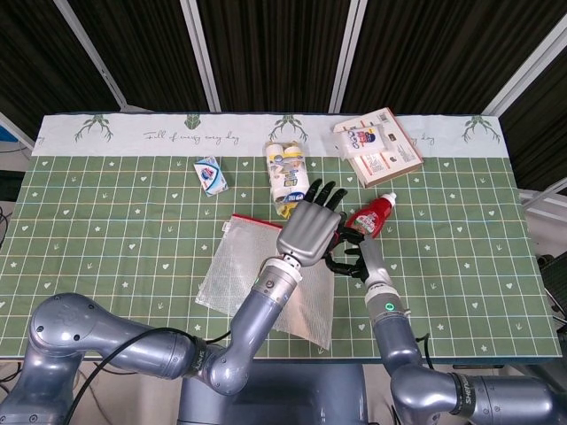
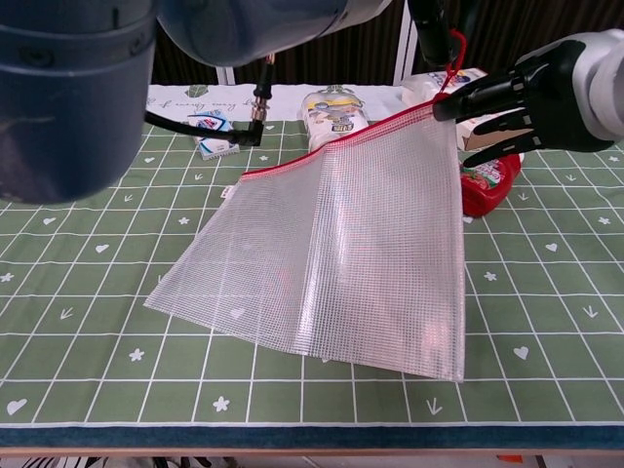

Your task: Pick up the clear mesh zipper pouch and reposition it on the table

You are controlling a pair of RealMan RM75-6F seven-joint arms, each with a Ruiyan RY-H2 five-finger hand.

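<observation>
Right hand (image 2: 531,93) fingers clamped on pouch (image 2: 331,253) top corner, red zipper edge lifted at 1 o'clock; rest of pouch lies on surface (image 1: 115,230). Left hand (image 1: 312,228) hovers above, fingers apart. Judged: grasp made; full lift, repositioning remain.

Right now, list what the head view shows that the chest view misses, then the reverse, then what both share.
Only the head view shows the whole left hand from above, fingers spread over the pouch's far corner, and the whole white-and-pink box at the cloth's far edge.

Only the chest view shows the right hand pinching the red zipper edge, that corner lifted.

Both show the clear mesh zipper pouch, red bottle, yellow-labelled package and small blue-and-white packet.
</observation>
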